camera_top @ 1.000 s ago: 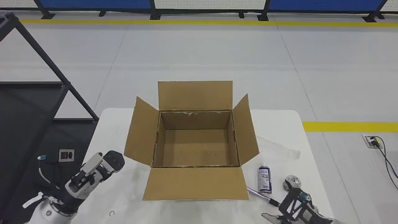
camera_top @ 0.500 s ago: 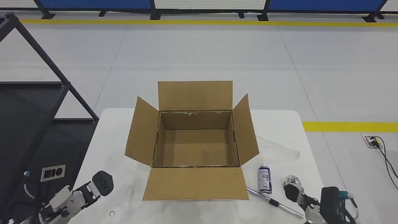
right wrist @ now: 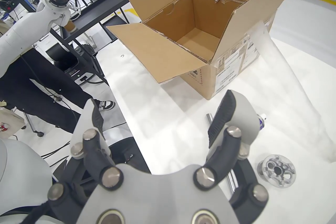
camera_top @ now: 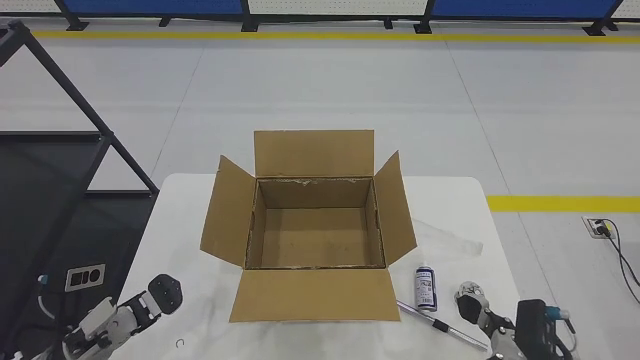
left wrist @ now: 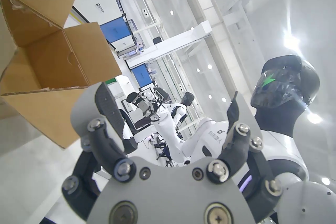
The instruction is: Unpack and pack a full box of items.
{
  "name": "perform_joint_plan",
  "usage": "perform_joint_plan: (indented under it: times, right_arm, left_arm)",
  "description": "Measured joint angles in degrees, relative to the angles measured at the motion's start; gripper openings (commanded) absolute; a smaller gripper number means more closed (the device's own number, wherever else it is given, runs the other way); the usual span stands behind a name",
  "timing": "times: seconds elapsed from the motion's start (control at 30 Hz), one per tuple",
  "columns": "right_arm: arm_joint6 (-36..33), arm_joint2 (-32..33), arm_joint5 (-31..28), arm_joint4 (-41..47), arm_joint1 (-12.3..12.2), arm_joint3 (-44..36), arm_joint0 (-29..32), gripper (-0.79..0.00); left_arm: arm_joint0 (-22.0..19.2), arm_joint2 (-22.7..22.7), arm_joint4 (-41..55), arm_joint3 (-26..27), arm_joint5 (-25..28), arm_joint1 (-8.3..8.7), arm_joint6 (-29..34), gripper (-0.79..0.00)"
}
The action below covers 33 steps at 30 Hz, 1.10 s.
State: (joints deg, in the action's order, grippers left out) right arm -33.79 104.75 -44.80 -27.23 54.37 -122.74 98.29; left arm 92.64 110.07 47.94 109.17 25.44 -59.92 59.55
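Observation:
The open cardboard box [camera_top: 315, 235] stands in the middle of the white table [camera_top: 190, 260], flaps spread and its inside bare. Between its right side and the near right corner lie a small dark bottle [camera_top: 425, 288], a metal rod [camera_top: 440, 325] and a metal spool [camera_top: 468, 295]. My right gripper [right wrist: 160, 114] hovers open over the near right corner, close to the spool [right wrist: 277, 171] and the rod [right wrist: 210, 118], holding nothing. My left gripper [left wrist: 169, 99] is open and tipped upward off the table's near left corner, the box [left wrist: 52, 64] to one side of it.
A clear plastic bag [camera_top: 450, 235] lies on the table to the right of the box. A tiny ring [camera_top: 180, 343] rests near the front left edge. A black metal rack [camera_top: 60, 110] stands beyond the table's left side.
Both arms drew back toward the table's near edge between the first and second frames. Since then nothing has moved.

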Motion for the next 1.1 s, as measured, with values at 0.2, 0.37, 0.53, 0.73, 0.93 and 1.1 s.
perform_joint_plan:
  times: [0.2,0.37,0.53,0.73,0.93,1.1]
  right_arm:
    - [-3.27,-2.03,3.76,-3.24,-0.14,-0.50,-1.19,0.000]
    - [-13.48,-7.36,7.17,-8.07,-0.87,2.02,-7.64,0.000]
    - [-23.58,-14.41,9.46,-14.37,-1.32,7.63,-16.40,0.000]
    - [-28.61,-22.84,10.45,-19.70,-1.06,16.25,-26.07,0.000]
    - [-29.21,-24.32,10.58,-21.01,-0.99,17.89,-28.30,0.000]
    - [-29.20,-24.31,10.58,-21.00,-0.99,17.88,-28.29,0.000]
  left_arm:
    - [-0.13,-0.25,-0.58,-0.22,-1.76,-0.08,-2.62,0.000]
    - [-0.48,-0.09,-0.07,-0.83,-2.87,-0.20,-4.42,0.000]
    - [-0.74,0.29,2.44,-1.42,-4.62,-0.26,-4.10,0.000]
    - [-1.18,0.32,3.79,-1.67,-6.15,-0.33,-3.63,0.000]
    - [-1.19,0.26,3.67,-1.67,-6.19,-0.33,-3.71,0.000]
    - [-1.19,0.26,3.68,-1.67,-6.18,-0.33,-3.70,0.000]
